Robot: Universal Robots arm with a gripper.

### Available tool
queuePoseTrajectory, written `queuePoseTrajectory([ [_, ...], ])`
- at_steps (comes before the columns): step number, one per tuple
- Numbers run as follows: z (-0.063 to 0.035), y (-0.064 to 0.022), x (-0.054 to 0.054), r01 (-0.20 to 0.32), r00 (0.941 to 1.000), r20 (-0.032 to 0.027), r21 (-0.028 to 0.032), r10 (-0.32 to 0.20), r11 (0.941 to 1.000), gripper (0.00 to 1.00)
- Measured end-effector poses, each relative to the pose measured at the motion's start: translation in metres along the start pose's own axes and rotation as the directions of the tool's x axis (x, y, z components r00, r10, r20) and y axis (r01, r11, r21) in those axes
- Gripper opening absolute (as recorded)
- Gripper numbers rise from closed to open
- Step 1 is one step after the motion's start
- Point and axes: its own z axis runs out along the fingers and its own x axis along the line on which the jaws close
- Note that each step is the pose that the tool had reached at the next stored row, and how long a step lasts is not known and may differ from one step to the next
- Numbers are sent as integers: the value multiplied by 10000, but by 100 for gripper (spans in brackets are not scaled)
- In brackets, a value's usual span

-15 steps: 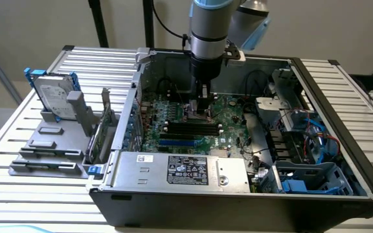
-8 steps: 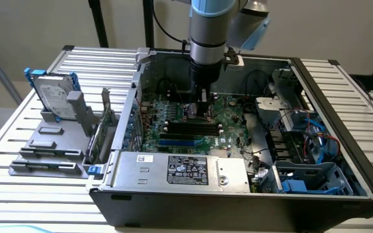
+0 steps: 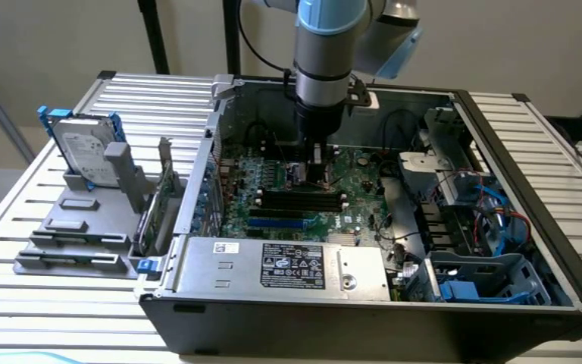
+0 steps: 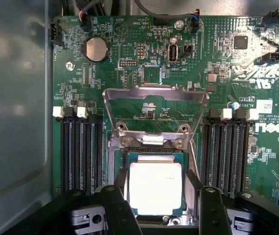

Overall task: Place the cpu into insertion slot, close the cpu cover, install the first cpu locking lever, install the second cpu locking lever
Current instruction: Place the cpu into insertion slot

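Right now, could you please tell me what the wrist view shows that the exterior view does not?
The wrist view adds the small pale square cpu lying in the metal-rimmed insertion slot, the thin silvery cpu cover raised open, and a round silver coin battery. The exterior view adds the open black computer case, a silver hard drive standing outside it, and the grey power supply box. Both share the green circuit board, the long black memory slots and the open gripper over that slot.
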Motion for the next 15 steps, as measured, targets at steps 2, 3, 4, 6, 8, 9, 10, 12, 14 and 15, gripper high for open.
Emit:
queuePoseTrajectory([
  [2,8,-3,-1,-42,10000,2,-2,42,10000,54],
  [3,11,-5,-1,-72,10000,3,-3,72,10000,54],
  [4,15,-6,-1,-101,9999,3,-5,101,9999,54],
  [6,19,-12,-1,-150,9999,6,-7,150,9999,54],
  [8,22,-18,1,-190,9998,8,-8,190,9998,54],
  [9,23,-22,2,-210,9998,8,-9,210,9998,54],
  [10,25,-25,4,-227,9997,7,-11,227,9997,54],
  [12,29,-26,12,-253,9997,6,-14,253,9997,54],
  [14,31,-26,25,-259,9997,9,-14,259,9997,54],
  [15,32,-26,33,-261,9997,9,-13,261,9997,54],
])
